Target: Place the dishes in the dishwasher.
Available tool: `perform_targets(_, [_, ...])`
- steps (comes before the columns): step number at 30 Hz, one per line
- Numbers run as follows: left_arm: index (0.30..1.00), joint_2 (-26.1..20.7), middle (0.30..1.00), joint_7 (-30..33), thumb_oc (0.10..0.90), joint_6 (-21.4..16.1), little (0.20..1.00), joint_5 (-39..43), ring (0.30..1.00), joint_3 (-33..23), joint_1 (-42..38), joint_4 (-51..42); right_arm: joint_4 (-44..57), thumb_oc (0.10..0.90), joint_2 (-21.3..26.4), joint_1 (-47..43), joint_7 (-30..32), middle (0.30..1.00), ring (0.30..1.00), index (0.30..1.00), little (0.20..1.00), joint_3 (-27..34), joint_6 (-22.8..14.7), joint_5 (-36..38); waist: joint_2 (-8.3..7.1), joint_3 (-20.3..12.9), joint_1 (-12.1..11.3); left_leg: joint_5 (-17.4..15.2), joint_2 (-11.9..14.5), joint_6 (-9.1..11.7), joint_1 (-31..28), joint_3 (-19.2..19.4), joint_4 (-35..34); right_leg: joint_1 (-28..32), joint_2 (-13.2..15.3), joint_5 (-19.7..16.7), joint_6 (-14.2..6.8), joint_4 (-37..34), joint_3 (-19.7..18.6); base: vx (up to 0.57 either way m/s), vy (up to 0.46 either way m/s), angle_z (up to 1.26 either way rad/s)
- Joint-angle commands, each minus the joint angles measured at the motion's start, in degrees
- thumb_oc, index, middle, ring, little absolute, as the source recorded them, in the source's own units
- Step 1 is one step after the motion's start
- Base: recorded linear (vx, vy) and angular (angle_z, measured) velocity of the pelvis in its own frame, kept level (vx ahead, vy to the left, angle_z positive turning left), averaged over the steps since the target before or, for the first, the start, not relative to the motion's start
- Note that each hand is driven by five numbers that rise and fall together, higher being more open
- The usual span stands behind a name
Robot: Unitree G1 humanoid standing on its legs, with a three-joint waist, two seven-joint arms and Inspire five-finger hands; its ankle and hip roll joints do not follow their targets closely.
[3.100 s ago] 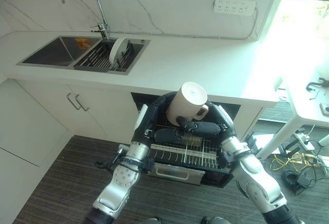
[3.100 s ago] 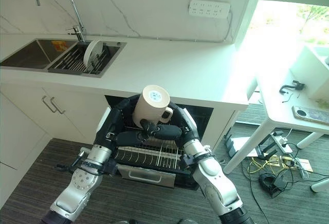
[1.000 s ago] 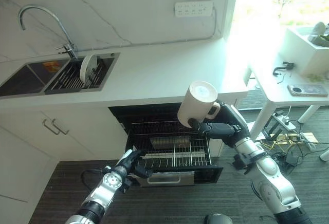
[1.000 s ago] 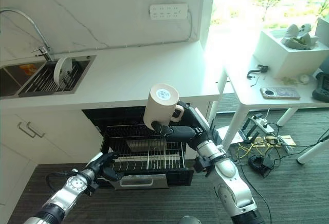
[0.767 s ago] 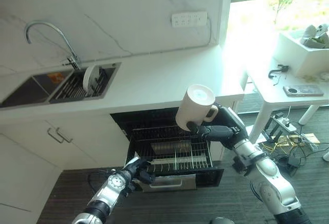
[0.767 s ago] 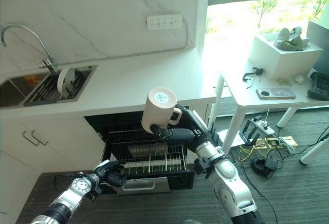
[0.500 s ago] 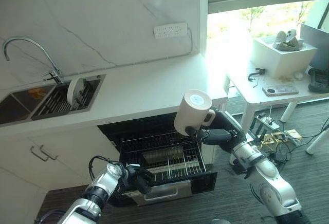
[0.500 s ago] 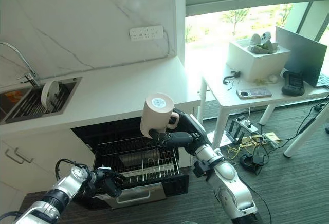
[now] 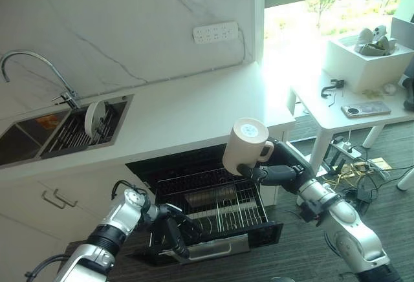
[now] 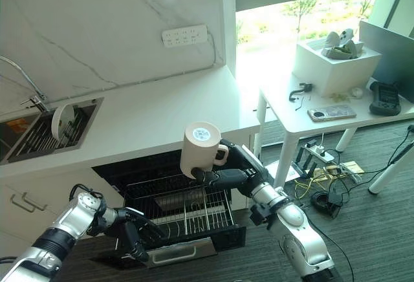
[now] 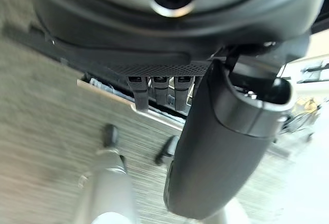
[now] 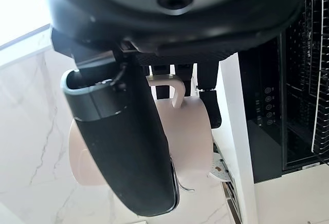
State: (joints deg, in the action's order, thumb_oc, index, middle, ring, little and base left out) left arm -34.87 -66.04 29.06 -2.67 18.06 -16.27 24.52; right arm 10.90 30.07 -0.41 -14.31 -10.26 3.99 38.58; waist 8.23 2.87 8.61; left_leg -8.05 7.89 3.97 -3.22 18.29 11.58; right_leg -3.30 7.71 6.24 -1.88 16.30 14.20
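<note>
A cream ceramic mug (image 9: 244,146) is held inverted by the curled fingers of the right hand (image 9: 270,174) above the pulled-out wire dishwasher rack (image 9: 220,204), apparently for draining, while the left hand (image 9: 169,226), fingers relaxed, moves at the rack's front.

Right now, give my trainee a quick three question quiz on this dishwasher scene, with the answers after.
1. True or false: the mug already sits in the rack.
2. Which hand holds the mug?
3. Where is the plate? A) rack B) sink C) floor

Key:
1. False; the mug is held bottom up above the rack.
2. The right hand.
3. B. The left hand is at the rack's front.
</note>
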Motion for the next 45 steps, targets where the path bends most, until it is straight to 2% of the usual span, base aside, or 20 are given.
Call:
perform_targets(1, [0.9,1.18,0.9,10.88,0.8,-1.47,0.9,22.19,0.9,-0.82,9.11,-5.92,5.68,0.4,-4.24,-4.31,-1.29,0.3,0.3,0.3,0.3,6.06,-7.53,3.77,-3.87,2.12,-2.78,-6.31,-0.29,-1.58,2.07,-0.49,5.61,1.95,1.07,5.16,-6.19,0.88,-0.53,0.01,0.0,0.16])
perform_targets(4, [0.9,2.12,0.9,22.98,0.8,-7.67,0.9,31.7,0.9,-9.13,10.32,-7.34,6.36,0.4,-5.27,-2.56,-1.13,0.3,0.3,0.3,0.3,7.81,-7.49,2.63,-4.26,2.0,-3.93,-6.12,-0.4,-1.54,2.25,-1.05,5.61,2.17,1.4,5.12,-6.03,0.88,0.03,0.02,-0.005,0.13])
perform_targets(5, [0.9,3.35,0.9,26.8,0.8,-11.31,0.9,34.14,0.9,-13.06,10.87,-6.88,5.87,0.4,-5.98,-2.14,-1.18,0.3,0.3,0.3,0.3,8.44,-7.78,1.95,-4.55,2.0,-4.46,-6.01,-0.43,-1.5,2.31,-1.33,5.61,2.31,1.56,5.11,-6.0,0.88,0.31,0.03,-0.009,0.17])
perform_targets(7, [0.9,4.83,0.9,32.33,0.8,-15.92,0.9,37.03,0.9,-16.36,10.96,-6.79,4.88,0.4,-6.92,-2.26,-0.64,0.3,0.3,0.3,0.3,8.63,-8.12,0.75,-4.91,1.81,-5.13,-5.86,-0.43,-1.4,2.55,-1.7,5.61,2.37,1.76,5.2,-5.82,0.88,0.71,0.03,-0.011,0.18])
perform_targets(10, [0.9,7.41,0.9,38.0,0.8,-21.72,0.9,40.36,0.9,-20.05,10.15,-5.96,3.39,0.4,-7.89,-3.11,0.76,0.3,0.3,0.3,0.3,8.34,-8.33,-0.4,-5.43,1.59,-5.92,-5.83,-0.48,-1.32,2.86,-2.33,5.61,2.47,2.05,5.46,-5.55,0.88,1.26,0.03,-0.012,0.19])
perform_targets(13, [0.9,8.22,0.9,41.55,0.8,-27.62,0.9,36.41,0.9,-19.85,9.85,-6.54,2.63,0.4,-8.31,-4.07,2.25,0.3,0.3,0.3,0.3,8.03,-8.02,-0.91,-5.82,1.45,-6.35,-5.52,-0.41,-1.27,3.47,-2.8,5.61,2.08,2.11,5.38,-5.21,0.88,1.45,0.01,-0.013,0.11])
perform_targets(20, [0.9,9.82,0.9,50.56,0.8,-31.45,0.9,37.09,0.9,-21.24,10.04,-9.72,1.05,0.4,-9.63,-3.55,3.17,0.3,0.3,0.3,0.3,8.09,-7.77,-2.71,-6.32,1.31,-6.58,-5.59,-0.42,-1.38,3.59,-3.26,5.61,2.16,1.99,5.74,-4.88,0.88,1.5,0.01,-0.002,0.05])
perform_targets(23, [0.9,10.05,0.9,51.93,0.8,-31.83,0.9,36.08,0.9,-21.86,9.73,-9.66,-0.17,0.4,-9.93,-3.27,3.63,0.3,0.3,0.3,0.3,8.1,-7.81,-3.43,-6.43,1.3,-6.38,-5.58,-0.24,-1.31,3.42,-3.1,5.61,2.27,1.89,5.84,-4.8,0.88,1.38,0.02,0.003,0.0])
perform_targets(28, [0.9,9.59,0.9,54.25,0.8,-28.94,0.9,31.0,0.9,-20.02,9.04,-7.58,-2.31,0.4,-10.16,-2.89,4.86,0.3,0.3,0.3,0.3,7.98,-7.7,-4.64,-6.32,1.5,-5.9,-5.49,-0.08,-1.28,3.28,-2.9,5.61,2.3,1.78,5.75,-4.87,0.88,1.21,0.04,0.002,-0.01])
perform_targets(30, [0.9,9.05,0.9,55.07,0.8,-27.03,0.9,28.34,0.9,-18.56,8.3,-4.22,-3.69,0.4,-9.99,-2.79,5.23,0.3,0.3,0.3,0.3,7.97,-7.66,-5.17,-6.16,1.61,-5.44,-5.43,0.07,-1.3,3.19,-2.6,5.61,2.21,1.78,5.63,-5.03,0.88,1.09,0.07,-0.01,0.0])
perform_targets(33, [0.9,8.94,0.9,56.2,0.8,-26.18,0.9,27.02,0.9,-16.97,7.9,-0.44,-4.84,0.4,-9.61,-2.0,5.28,0.3,0.3,0.3,0.3,7.91,-7.71,-6.19,-5.94,1.92,-4.66,-5.3,0.32,-1.23,3.1,-2.08,5.61,1.96,1.76,5.42,-5.2,0.88,0.87,0.08,-0.015,0.0])
perform_targets(38, [0.9,9.6,0.9,57.32,0.8,-25.63,0.9,28.72,0.9,-15.42,6.17,4.59,-8.41,0.4,-7.63,-2.63,4.24,0.3,0.3,0.3,0.3,7.88,-7.84,-7.94,-5.5,3.54,-3.45,-4.88,0.54,-1.0,3.89,-1.68,5.61,0.52,1.6,4.91,-5.33,0.88,-0.14,0.04,-0.003,-0.09])
perform_targets(45, [0.9,10.44,0.9,57.1,0.8,-25.15,0.9,32.5,0.9,-13.62,3.03,4.41,-13.01,0.4,-4.65,-7.57,6.89,0.3,0.3,0.3,0.3,7.5,-8.07,-9.84,-5.27,6.76,-3.4,-4.37,0.28,-0.97,6.08,-2.13,5.61,-2.05,1.49,4.07,-5.51,0.88,-1.31,-0.04,-0.005,-0.09])
